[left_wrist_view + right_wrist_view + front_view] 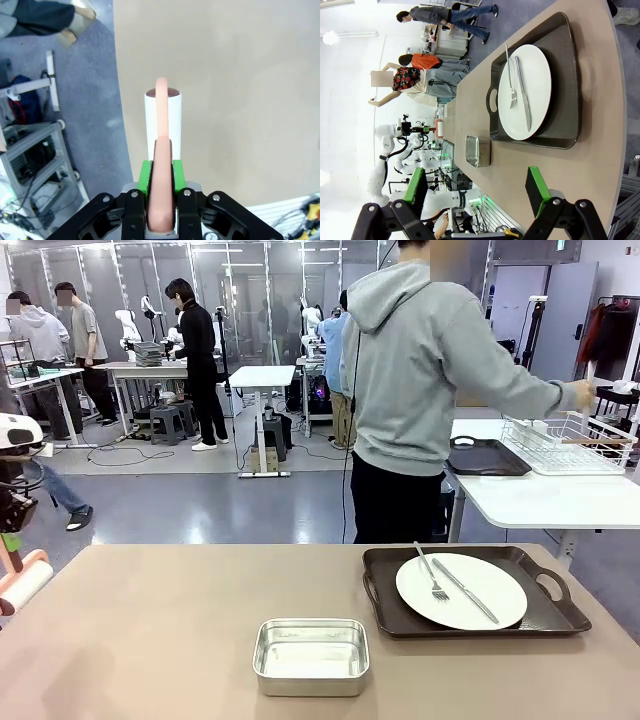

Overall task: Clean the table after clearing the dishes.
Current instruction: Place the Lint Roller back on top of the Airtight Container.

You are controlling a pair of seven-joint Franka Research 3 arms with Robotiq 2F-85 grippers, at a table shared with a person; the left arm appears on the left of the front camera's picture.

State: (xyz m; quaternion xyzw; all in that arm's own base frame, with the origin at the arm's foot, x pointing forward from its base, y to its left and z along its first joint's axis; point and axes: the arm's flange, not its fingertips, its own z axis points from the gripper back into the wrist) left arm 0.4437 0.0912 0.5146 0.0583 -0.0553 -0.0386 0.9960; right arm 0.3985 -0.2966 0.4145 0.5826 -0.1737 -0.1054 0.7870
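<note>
At the far left the left gripper [161, 172] is pinching a roller [163, 117]: its green pads [145, 175] press flat against both sides of the smooth, curved pink handle, which arches over the end of a white cylinder; the roll sits over the left edge of the table [150, 640], a wide matte taupe-brown top, though whether it touches the surface cannot be told; near the middle of the front edge lies a square pan [311, 655] of brushed steel with rounded corners and a shallow rolled rim; to its right, apart from it, is a dark brown-black rectangular tray [545, 612] with cut-out handles at both short ends; a round, glossy white plate [495, 585] lies inside it; across the plate rest a metal fork [428, 570] and a metal knife [465, 591], side by side and slanted; beyond the table's far edge a person [420, 360] in a grey hooded top stands turned away, one hand [580, 395] stretched to the right above a white wire rack [570, 445] on a smaller white table [540, 500], where a second dark tray [485, 457] lies beside the rack; the right gripper [476, 187] hangs over the taupe top with its jaws spread wide, nothing between them.
</note>
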